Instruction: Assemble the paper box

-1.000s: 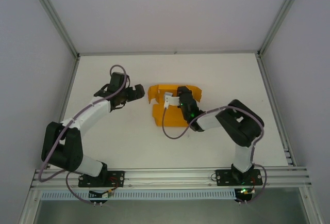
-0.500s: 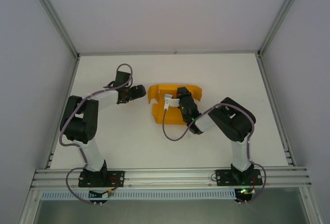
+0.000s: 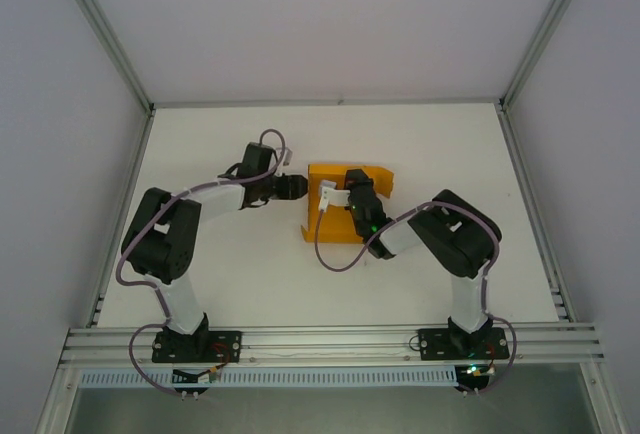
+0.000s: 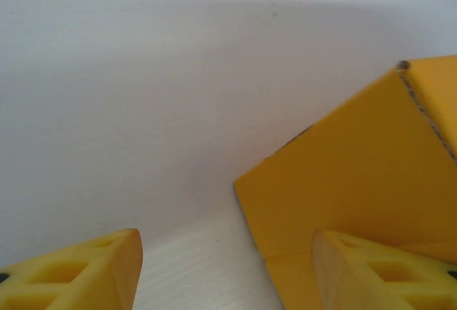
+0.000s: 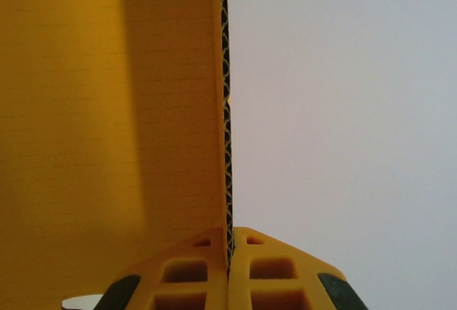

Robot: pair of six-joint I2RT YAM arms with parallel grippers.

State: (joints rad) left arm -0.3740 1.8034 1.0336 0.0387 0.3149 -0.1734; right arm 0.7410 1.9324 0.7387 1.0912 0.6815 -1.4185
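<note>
Mid-way along the white table (image 3: 260, 274), nearer its far edge: orange-yellow corrugated card paper box (image 3: 335, 231), half-folded | right gripper (image 5: 229, 242) clamped on its upright wall | left gripper (image 4: 225, 253) part open at the left flap | I'd nudge that flap up slowly and hold the wall firm

light: bright, even | shadows: soft, faint | left wrist: pincer fingers (image 4: 86, 274) blurred, 7 o'clock | right wrist: box (image 5: 107, 110) shaded, 9 o'clock

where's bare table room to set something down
Free: the table strip between the paper box and the back wall, the far right corner beyond the right arm, and the near middle between the two arm bases. Crowded: the centre, where the left end effector and right end effector meet at the box.
</note>
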